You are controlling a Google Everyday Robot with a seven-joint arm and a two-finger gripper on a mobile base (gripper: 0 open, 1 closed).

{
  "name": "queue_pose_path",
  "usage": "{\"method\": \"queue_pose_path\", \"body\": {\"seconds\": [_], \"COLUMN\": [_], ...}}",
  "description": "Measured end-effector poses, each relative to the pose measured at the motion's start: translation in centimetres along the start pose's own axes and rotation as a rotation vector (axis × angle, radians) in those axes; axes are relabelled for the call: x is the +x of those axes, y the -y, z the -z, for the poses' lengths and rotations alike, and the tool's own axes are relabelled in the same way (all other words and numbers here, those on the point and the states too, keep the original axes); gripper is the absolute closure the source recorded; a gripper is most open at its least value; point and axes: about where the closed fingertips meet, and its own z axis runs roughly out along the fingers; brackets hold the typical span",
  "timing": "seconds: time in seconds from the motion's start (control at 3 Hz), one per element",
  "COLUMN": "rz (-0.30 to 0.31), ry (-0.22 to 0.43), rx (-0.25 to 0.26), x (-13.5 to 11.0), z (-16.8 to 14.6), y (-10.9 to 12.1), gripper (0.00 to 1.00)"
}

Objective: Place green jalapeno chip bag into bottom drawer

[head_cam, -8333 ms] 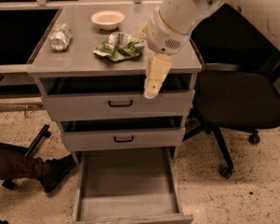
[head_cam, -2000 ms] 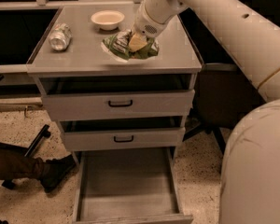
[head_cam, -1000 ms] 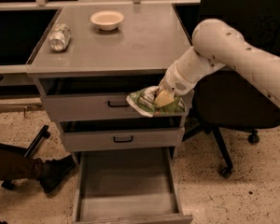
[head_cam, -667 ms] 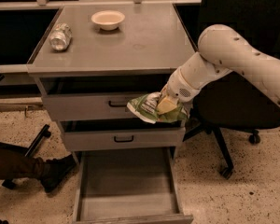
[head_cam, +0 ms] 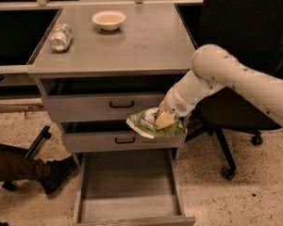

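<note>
claw (head_cam: 165, 120) clenched on crumpled shiny green foil chip bag (head_cam: 142, 123) | deep grey metal bottom drawer (head_cam: 127, 187) open at claw's 7 o'clock

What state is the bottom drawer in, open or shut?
Open: the bottom drawer is pulled out, interior showing; the gripper holds the chip bag above it.

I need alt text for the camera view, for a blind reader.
The robot's hand holds a green chip bag in front of the middle drawer, above the open bottom drawer. A bowl and a can sit on the cabinet top.
</note>
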Motion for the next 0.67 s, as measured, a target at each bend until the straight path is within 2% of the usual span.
{"method": "queue_pose_path", "body": {"seconds": [0.33,0.67], "rz": [0.017,0.089], "ry": [-0.008,0.026], "rx": [-0.112,-0.204], "x": [4.1,6.5], "z": [-8.4,-16.3], "y": [-1.6,-4.3], "gripper": [1.00,1.00]}}
